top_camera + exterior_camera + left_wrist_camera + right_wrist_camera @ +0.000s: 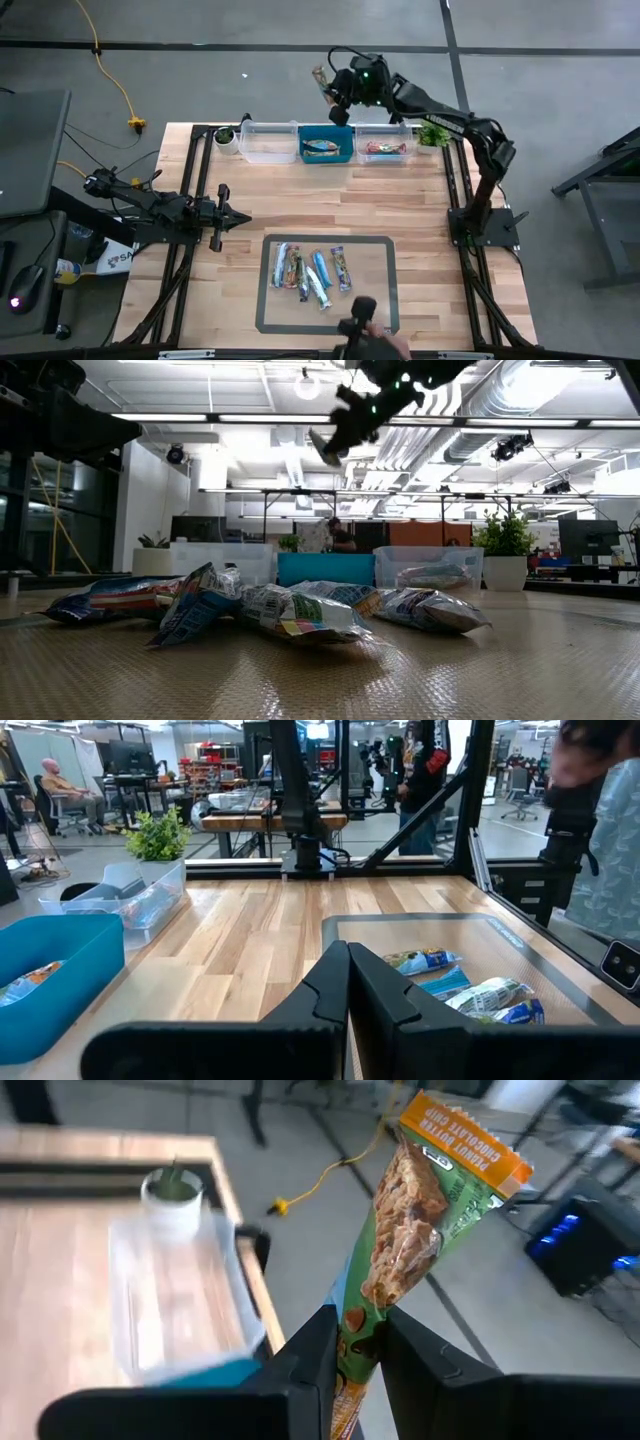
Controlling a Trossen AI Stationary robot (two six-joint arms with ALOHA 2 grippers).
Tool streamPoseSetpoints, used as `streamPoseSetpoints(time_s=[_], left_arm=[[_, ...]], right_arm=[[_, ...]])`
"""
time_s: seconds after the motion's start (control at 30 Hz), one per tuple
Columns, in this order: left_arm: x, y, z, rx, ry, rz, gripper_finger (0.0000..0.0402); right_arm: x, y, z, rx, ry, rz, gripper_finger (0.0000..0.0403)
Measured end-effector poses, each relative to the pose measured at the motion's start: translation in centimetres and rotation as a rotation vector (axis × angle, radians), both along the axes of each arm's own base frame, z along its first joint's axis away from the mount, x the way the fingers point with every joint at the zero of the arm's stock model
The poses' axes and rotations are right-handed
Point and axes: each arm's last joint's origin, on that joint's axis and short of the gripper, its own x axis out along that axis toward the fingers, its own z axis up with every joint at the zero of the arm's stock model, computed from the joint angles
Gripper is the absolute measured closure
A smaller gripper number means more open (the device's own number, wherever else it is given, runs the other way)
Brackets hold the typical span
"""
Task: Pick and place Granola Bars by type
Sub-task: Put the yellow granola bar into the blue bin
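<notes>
1. We log the left gripper [238, 218] low over the left side of the bench [330, 205], pointing inward; the left wrist view shows its jaws pressed together with nothing between them.
2. Along the far edge of the bench we see three bins in a row, between two small potted plants, one at each end [227, 137] [433, 134]: a clear bin [268, 142] at left, a blue bin [326, 144] in the middle, and a second clear bin [385, 143] at right.
3. The left clear bin looks bare in the high view. The blue bin holds at least one wrapped bar [321, 148]; the right clear bin holds a bar in a reddish wrapper [385, 149].
4. Nearer the front edge, a grey-bordered mat [328, 241] carries a loose cluster of Granola Bars [309, 271], lying side by side and partly overlapping; wrappers are mostly blue and teal, with some red-orange print. In the low view they form one heap [270, 607].
5. The right gripper [335, 100] is raised beyond the far edge of the bench, behind the blue bin. Its jaws are clamped on one bar [425, 1230] with a green and orange wrapper, held by one end with the rest sticking out past the fingers [305, 1365].
</notes>
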Motion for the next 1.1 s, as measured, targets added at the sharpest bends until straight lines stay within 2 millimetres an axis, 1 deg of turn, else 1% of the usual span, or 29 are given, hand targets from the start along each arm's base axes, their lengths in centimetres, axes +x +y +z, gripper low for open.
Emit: streamPoseSetpoints(time_s=[0.1, 0.2, 0.3, 0.43, 0.57, 0.73, 0.83, 0.97, 1.1], left_arm=[[0.0, 0.0, 0.0, 0.000, 0.000, 0.000, 0.0400], [0.0, 0.0, 0.0, 0.000, 0.000, 0.000, 0.0400], [0.0, 0.0, 0.0, 0.000, 0.000, 0.000, 0.0400], [0.0, 0.0, 0.0, 0.000, 0.000, 0.000, 0.0400], [0.0, 0.0, 0.0, 0.000, 0.000, 0.000, 0.0400], [0.0, 0.0, 0.0, 0.000, 0.000, 0.000, 0.0400], [0.0, 0.0, 0.0, 0.000, 0.000, 0.000, 0.0400], [0.0, 0.0, 0.0, 0.000, 0.001, 0.000, 0.0400], [0.0, 0.0, 0.0, 0.000, 0.000, 0.000, 0.0400]], right_arm=[[-0.1, -1.7, -1.8, -0.014, 0.065, 0.061, 0.0346], [0.1, -2.9, -3.6, -0.047, 0.146, 0.110, 0.0346], [0.5, -3.5, -5.6, -0.094, 0.242, 0.152, 0.0346], [1.2, -3.9, -8.3, -0.160, 0.389, 0.228, 0.0346], [2.0, -3.6, -10.9, -0.241, 0.571, 0.290, 0.0346], [3.1, -2.5, -12.6, -0.302, 0.690, 0.365, 0.0346], [3.6, -1.6, -13.2, -0.303, 0.724, 0.417, 0.0346], [4.2, -0.1, -13.4, -0.289, 0.744, 0.470, 0.0346], [4.3, 1.0, -13.7, -0.254, 0.779, 0.508, 0.0346]])
